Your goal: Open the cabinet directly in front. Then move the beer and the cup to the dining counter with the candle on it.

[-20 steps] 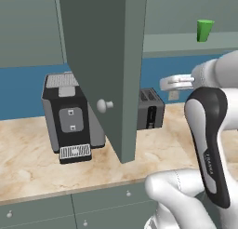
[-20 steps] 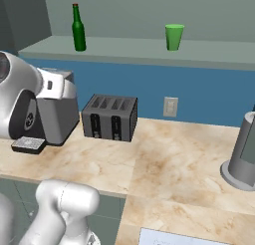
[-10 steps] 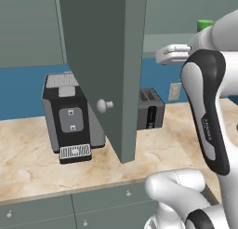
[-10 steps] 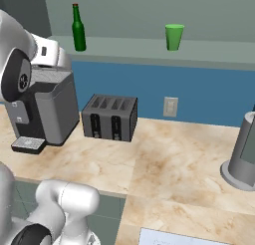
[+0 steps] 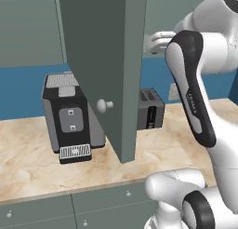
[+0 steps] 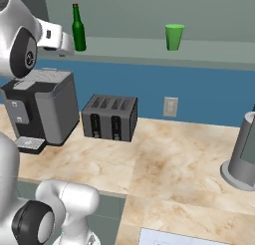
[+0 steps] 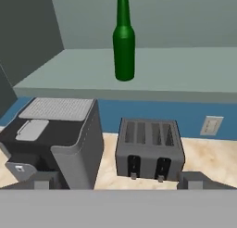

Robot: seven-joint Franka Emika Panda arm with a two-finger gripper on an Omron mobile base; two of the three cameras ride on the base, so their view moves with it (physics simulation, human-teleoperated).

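Hand view looks level along the cabinet shelf: the beer [image 7: 124, 39] stands upright at upper centre of the frame, on the pale green shelf [image 7: 185, 79], with the hand [image 7: 118, 180] spread wide and released, its two dark tips low at the frame's left and right edges, holding nothing. Below the shelf sit a coffee machine [image 7: 55, 139] at lower left and a toaster [image 7: 149, 148] at centre, both on the marble surface [image 7: 208, 157].

In the right base view the arm is raised at upper left, the white hand [image 6: 57, 37] just left of the beer [image 6: 77, 30], apart from it. The cup [image 6: 174, 37] stands at upper centre of that frame, well right of the bottle.

In the left base view the cabinet [image 5: 104, 65] door stands swung open, edge-on at centre frame, its round knob [image 5: 104, 105] facing left.
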